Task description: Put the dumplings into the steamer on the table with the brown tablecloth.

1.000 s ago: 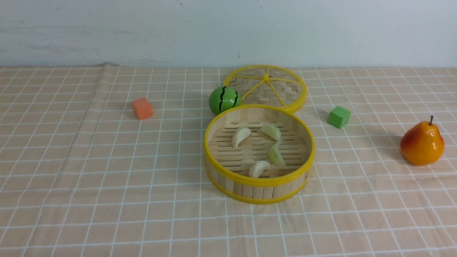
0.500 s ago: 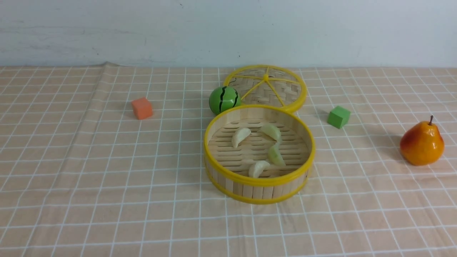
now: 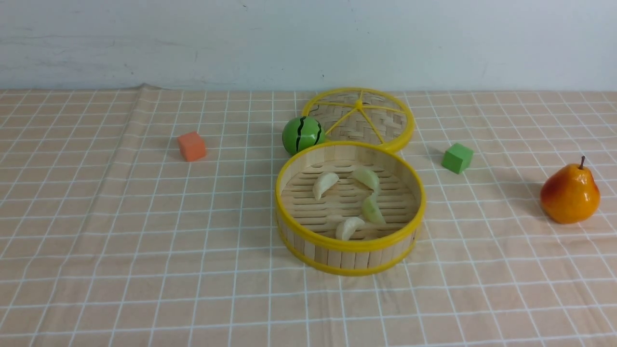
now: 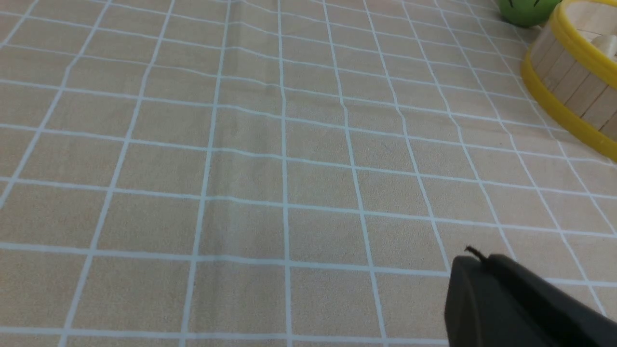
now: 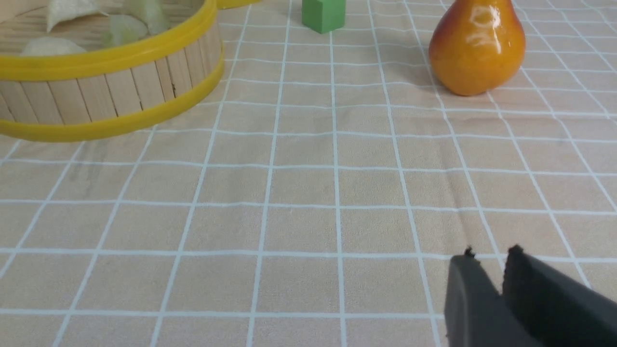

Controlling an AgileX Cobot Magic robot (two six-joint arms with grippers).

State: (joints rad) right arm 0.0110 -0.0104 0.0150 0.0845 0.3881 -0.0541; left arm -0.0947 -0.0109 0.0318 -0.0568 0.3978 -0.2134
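Observation:
The round bamboo steamer with yellow rims stands mid-table on the brown tablecloth. Several dumplings lie on its slatted floor: two cream-white and two pale green. Neither arm shows in the front view. In the left wrist view my left gripper hangs shut and empty over bare cloth, with the steamer well away from it. In the right wrist view my right gripper stands slightly open with nothing between its fingers, and the steamer and dumplings are far off.
The woven lid lies behind the steamer, with a green watermelon ball beside it. An orange cube sits at the left. A green cube and a pear sit at the right.

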